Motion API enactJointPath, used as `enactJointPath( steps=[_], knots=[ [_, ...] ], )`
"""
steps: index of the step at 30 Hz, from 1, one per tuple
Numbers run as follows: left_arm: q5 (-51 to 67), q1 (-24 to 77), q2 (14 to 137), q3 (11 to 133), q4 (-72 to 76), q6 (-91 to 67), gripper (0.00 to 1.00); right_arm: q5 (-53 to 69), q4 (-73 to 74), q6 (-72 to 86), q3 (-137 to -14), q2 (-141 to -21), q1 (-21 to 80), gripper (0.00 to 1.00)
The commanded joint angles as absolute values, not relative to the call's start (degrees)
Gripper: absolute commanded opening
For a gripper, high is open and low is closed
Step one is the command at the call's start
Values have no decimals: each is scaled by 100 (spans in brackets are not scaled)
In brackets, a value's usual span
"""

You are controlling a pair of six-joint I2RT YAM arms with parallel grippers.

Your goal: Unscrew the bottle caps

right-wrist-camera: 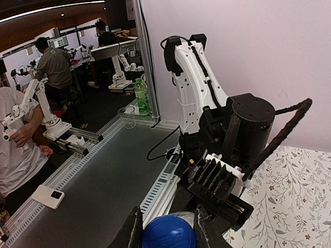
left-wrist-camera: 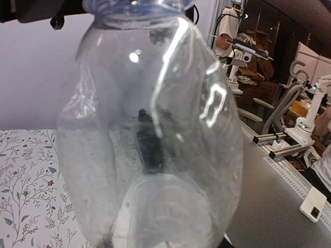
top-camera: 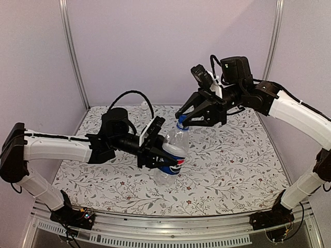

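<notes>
Looking down from the overhead camera, my left gripper [top-camera: 164, 155] is clamped around the labelled middle of the Pepsi bottle [top-camera: 176, 147], over the centre of the flowered table [top-camera: 232, 165]. My right gripper [top-camera: 183, 123] is closed on the blue cap [top-camera: 181, 125]. The bottle's long axis stands near upright, neck leaning slightly toward my right arm. I cannot tell whether its base touches the cloth.

My left wrist camera shows only the clear bottle wall, cap end upward.

My right wrist camera looks down on the cap's top, pinched between both fingers [right-wrist-camera: 132, 230].

To turn it cleanly, I judge my right wrist should spin about the bottle's own axis while the left squeezes firmly, without crushing the thin wall.
</notes>
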State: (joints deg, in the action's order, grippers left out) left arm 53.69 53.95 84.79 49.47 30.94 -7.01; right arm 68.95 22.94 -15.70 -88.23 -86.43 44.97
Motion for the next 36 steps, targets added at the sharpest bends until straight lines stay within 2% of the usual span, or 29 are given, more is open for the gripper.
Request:
enactJointPath(
  steps=[1, 10, 17, 21, 26, 31, 36],
  knots=[
    [5987, 5381, 8570, 5069, 3371, -781, 32, 7539, 2339, -1696, -9129, -8636, 4395, 11],
    [6386, 5384, 8754, 5120, 3674, -1165, 32, 7722, 2162, -1549, -9294, -8713, 4395, 10],
    [5597, 5309, 8498, 5030, 3480, -916, 32, 6702, 2042, -1190, -9190, -8510, 4256, 10],
    [4587, 5265, 8257, 4989, 3239, -741, 32, 5684, 1456, -404, -8640, -8187, 3890, 10],
    [2725, 5257, 7879, 4792, 3065, -489, 33, 4458, 862, 559, -7775, -7450, 3312, 10],
    [1068, 5195, 7584, 4586, 3103, -455, 35, 3458, 877, 662, -7107, -6968, 3234, 11],
    [195, 5120, 7408, 4470, 3120, -444, 37, 2808, 846, 607, -6357, -7000, 3241, 12]
  ],
)
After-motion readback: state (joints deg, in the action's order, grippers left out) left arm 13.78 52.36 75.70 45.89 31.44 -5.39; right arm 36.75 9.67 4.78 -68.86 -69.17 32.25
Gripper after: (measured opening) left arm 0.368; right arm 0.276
